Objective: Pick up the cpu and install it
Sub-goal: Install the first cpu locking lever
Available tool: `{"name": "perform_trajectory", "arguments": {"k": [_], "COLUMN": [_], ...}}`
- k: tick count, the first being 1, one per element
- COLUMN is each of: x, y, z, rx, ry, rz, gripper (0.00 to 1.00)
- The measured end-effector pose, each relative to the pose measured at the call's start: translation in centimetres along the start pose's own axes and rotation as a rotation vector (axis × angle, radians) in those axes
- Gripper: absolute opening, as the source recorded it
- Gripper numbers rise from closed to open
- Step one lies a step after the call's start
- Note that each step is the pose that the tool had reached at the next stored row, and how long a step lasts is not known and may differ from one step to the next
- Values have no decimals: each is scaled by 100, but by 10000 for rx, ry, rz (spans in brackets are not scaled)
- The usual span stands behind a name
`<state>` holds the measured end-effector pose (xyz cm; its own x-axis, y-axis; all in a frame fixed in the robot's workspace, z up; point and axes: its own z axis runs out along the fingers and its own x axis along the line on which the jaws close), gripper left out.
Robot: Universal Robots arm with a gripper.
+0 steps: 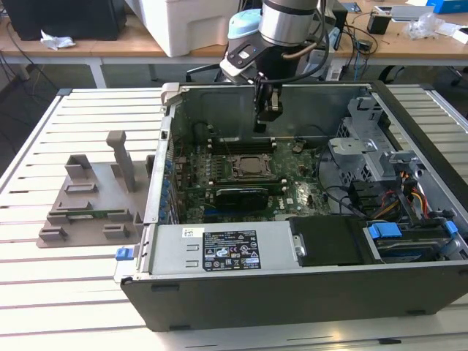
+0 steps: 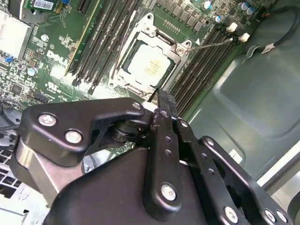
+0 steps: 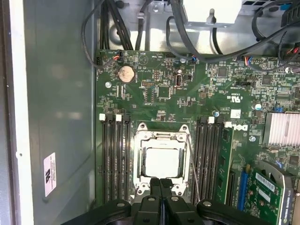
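- One robot arm (image 1: 289, 22) hangs over one open computer case (image 1: 292, 292) on a slatted white table (image 1: 73, 292), in the middle of the exterior view.
- Its single gripper (image 1: 260, 126) hovers above the green motherboard (image 3: 187, 93). Its two fingers (image 3: 154, 187) are pressed together with nothing between them, as both wrist views show.
- One cpu (image 3: 161, 162), silvery top up, lies in the one socket (image 3: 138, 157), beneath the fingertips and clear of them.
- Two banks of memory slots (image 3: 115, 159) flank the socket, one on each side.
- One round coin battery (image 3: 125, 73) sits on the board.
- One grey moulded tray (image 1: 88, 205) rests at the exterior view's left, beside the case.
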<state>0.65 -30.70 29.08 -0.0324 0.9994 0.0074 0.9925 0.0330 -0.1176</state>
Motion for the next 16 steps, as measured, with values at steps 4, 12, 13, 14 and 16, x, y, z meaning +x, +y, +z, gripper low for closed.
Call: {"name": "perform_trajectory", "arguments": {"k": [4,12,13,14,16], "x": [0,0,0,0,0], "y": [0,0,0,0,0], "z": [0,1,1,1,0], "rx": [9,23,24,26,34], "ry": [-128,-345,-370,-391,-505], "rz": [-1146,-2981,-3197,-3371,-4347], "gripper": [11,11,11,11,11]}}
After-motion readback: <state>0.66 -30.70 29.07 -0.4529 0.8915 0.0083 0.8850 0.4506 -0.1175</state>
